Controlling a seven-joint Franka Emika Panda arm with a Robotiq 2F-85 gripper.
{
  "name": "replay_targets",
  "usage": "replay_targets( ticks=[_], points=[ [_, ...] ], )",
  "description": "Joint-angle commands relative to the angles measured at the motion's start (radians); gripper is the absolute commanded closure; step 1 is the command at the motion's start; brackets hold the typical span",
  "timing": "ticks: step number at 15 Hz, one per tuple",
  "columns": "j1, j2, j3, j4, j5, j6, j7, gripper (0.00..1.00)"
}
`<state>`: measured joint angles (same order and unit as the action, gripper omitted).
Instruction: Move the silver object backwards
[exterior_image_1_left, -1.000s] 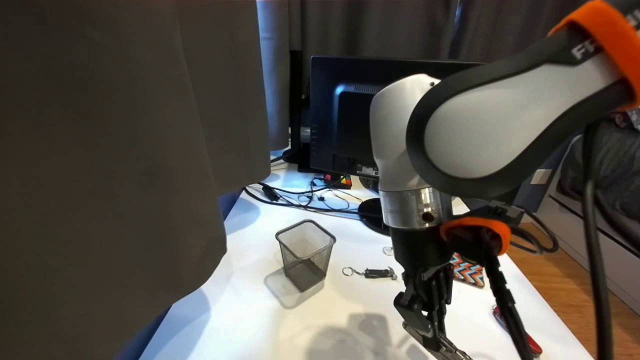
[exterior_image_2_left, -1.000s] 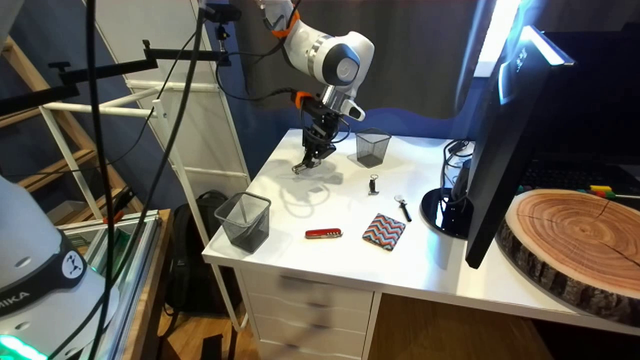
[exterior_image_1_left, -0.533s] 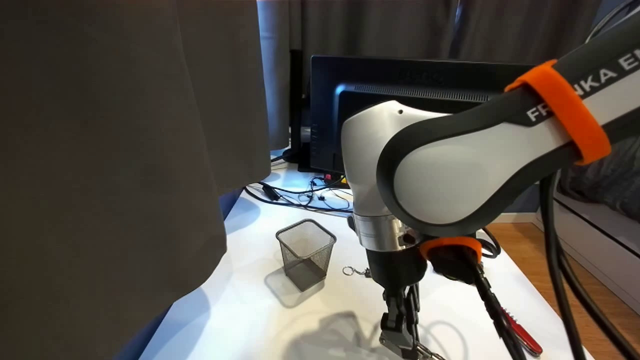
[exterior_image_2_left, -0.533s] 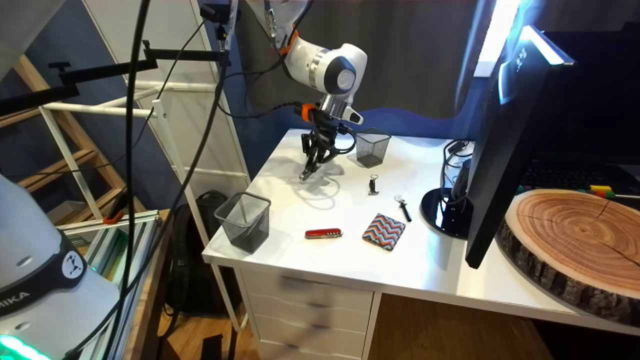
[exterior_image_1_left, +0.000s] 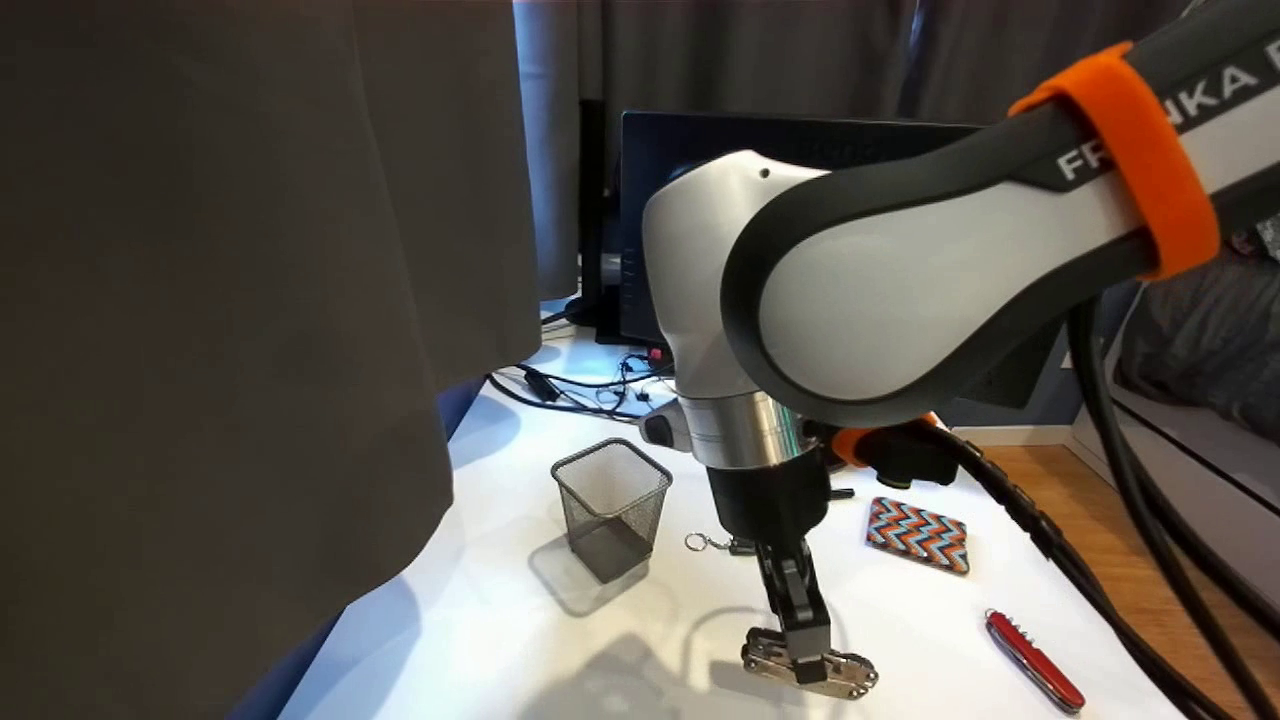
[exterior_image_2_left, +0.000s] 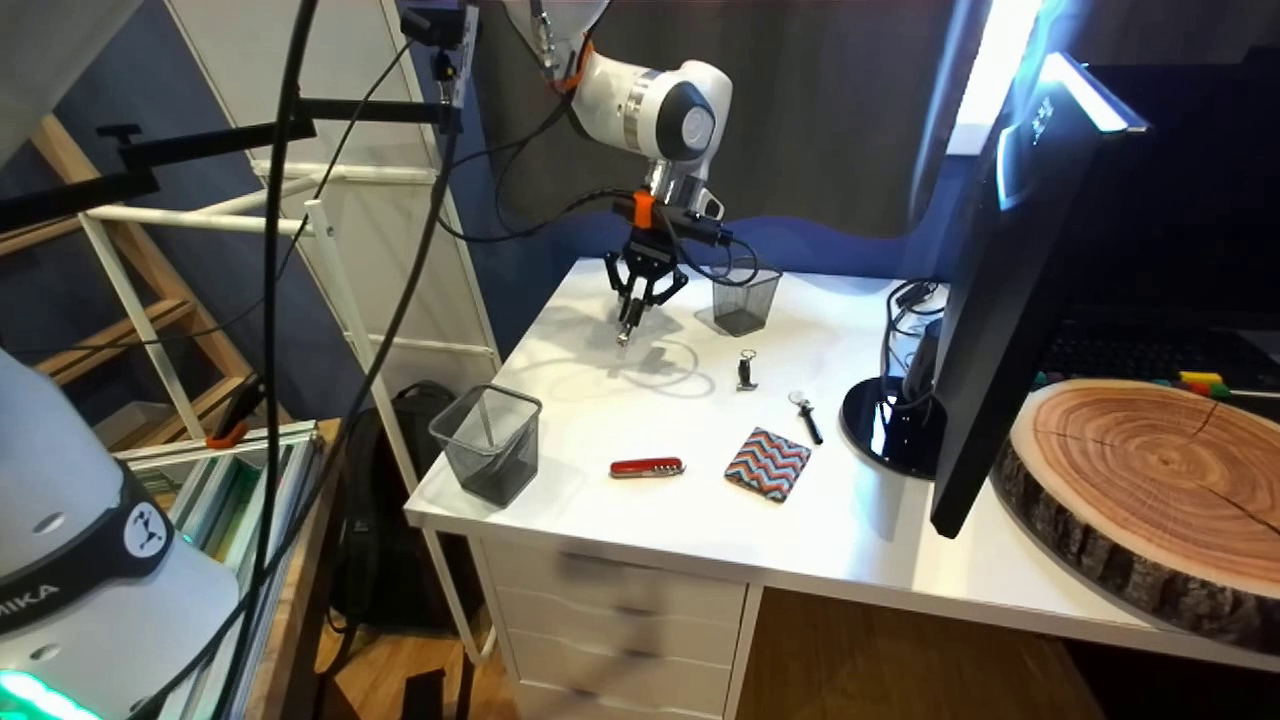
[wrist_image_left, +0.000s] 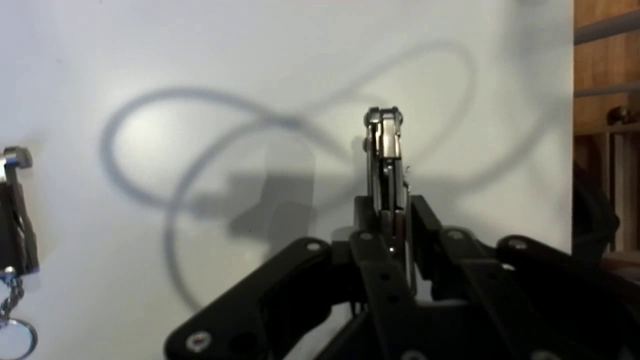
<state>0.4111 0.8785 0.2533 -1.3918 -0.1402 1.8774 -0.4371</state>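
The silver object (exterior_image_1_left: 845, 676) is a slim metallic folding tool. My gripper (exterior_image_1_left: 808, 655) is shut on it, with a black finger on each side of its middle. In an exterior view the silver object (exterior_image_2_left: 623, 338) hangs from the gripper (exterior_image_2_left: 630, 315), seemingly a little above the white desk, with shadows beside it. In the wrist view the silver object (wrist_image_left: 386, 140) points away from the gripper (wrist_image_left: 392, 212); its near part is partly hidden between the fingers. The slim red tool (exterior_image_1_left: 1034, 662) lies apart on the desk; it also shows in an exterior view (exterior_image_2_left: 645, 467).
A mesh cup (exterior_image_1_left: 640, 525) stands near the gripper, and another mesh cup (exterior_image_2_left: 490, 450) at a desk corner. A small hammer keychain (exterior_image_2_left: 745, 372), a black keychain tool (exterior_image_2_left: 810, 420) and a zigzag-patterned pad (exterior_image_2_left: 768, 464) lie on the desk. A monitor (exterior_image_2_left: 1010, 300) stands beyond.
The wrist has turned, swinging the silver object round so its length shows in an exterior view. The gripper has dipped, then risen somewhat, and shifted towards the mesh cup, still holding it.
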Motion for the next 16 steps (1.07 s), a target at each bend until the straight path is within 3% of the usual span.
replay_targets(
  ticks=[1,3,4,9,10,11,16],
  points=[
    [0.030,0.093,0.028,0.188,-0.077,-0.109,-0.141,0.95],
    [0.086,0.137,0.029,0.291,-0.121,-0.177,-0.184,0.95],
    [0.035,0.066,0.022,0.145,-0.072,-0.089,-0.143,0.80],
    [0.090,0.115,0.022,0.241,-0.099,-0.136,-0.162,0.80],
    [0.088,0.118,0.021,0.245,-0.099,-0.137,-0.164,0.95],
    [0.113,0.170,0.022,0.330,-0.102,-0.185,-0.143,0.95],
    [0.209,0.244,0.031,0.450,-0.095,-0.168,-0.061,0.95]
  ],
)
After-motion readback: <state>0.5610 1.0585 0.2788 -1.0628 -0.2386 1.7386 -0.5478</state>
